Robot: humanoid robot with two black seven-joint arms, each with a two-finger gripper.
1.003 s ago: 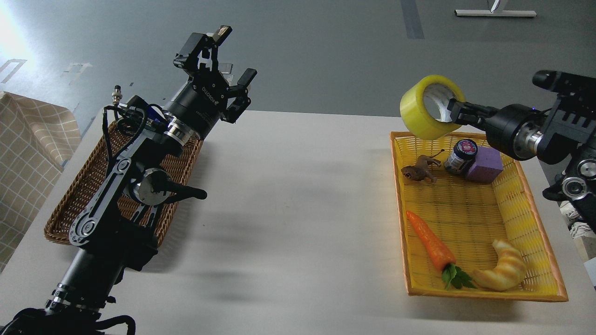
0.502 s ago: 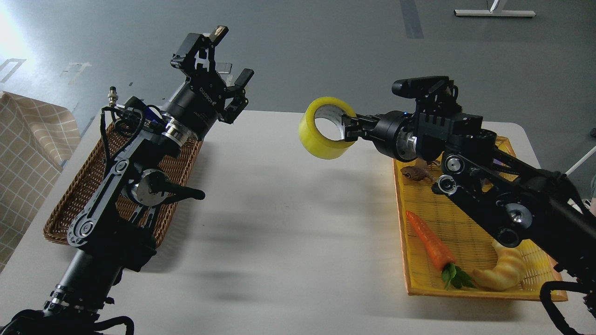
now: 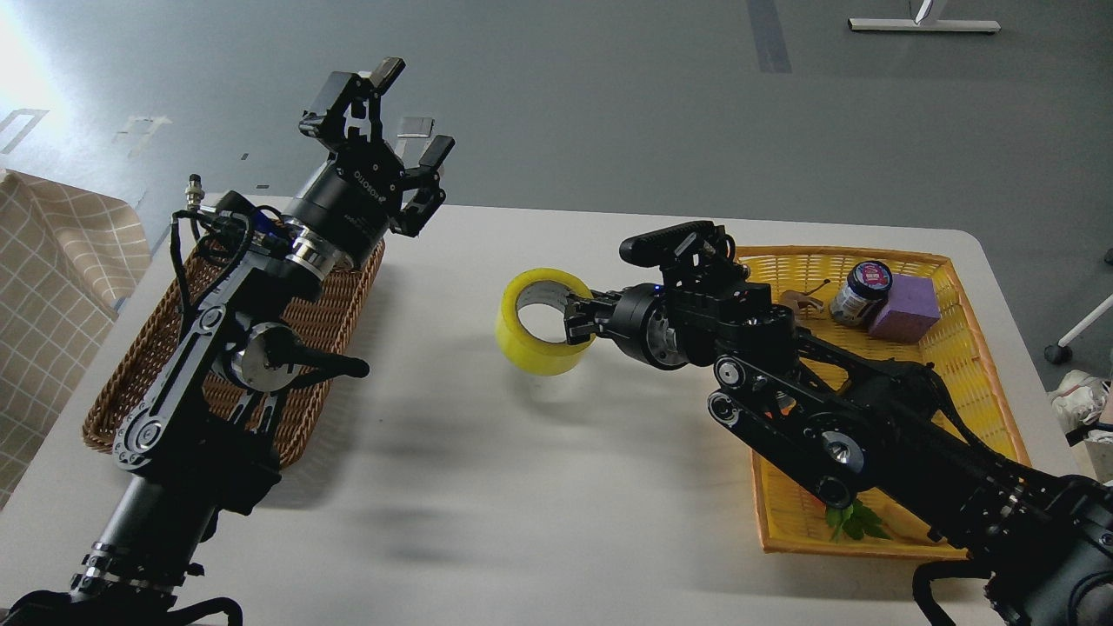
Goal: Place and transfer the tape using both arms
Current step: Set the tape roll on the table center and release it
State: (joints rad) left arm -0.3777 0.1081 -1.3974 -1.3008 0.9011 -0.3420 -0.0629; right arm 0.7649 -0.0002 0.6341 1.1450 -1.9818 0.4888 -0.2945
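The tape (image 3: 532, 348), a yellow-green roll with a pale core, is held by my right gripper (image 3: 581, 319), which is shut on the roll's right wall. The roll hangs low over the middle of the white table (image 3: 522, 487); I cannot tell whether it touches the surface. My right arm reaches in from the lower right across the yellow basket. My left gripper (image 3: 396, 117) is open and empty, raised above the far end of the brown wicker basket (image 3: 174, 348), well to the left of the tape.
The yellow basket (image 3: 956, 365) at the right holds a small jar (image 3: 861, 293), a purple block (image 3: 904, 308), a brown toy animal partly hidden by my arm, and green carrot leaves (image 3: 856, 522). A checked cloth (image 3: 52, 261) lies off the left edge.
My right arm has carried the tape left from above the yellow basket and lowered it toward the table's middle. My left gripper shifted slightly left, still open.
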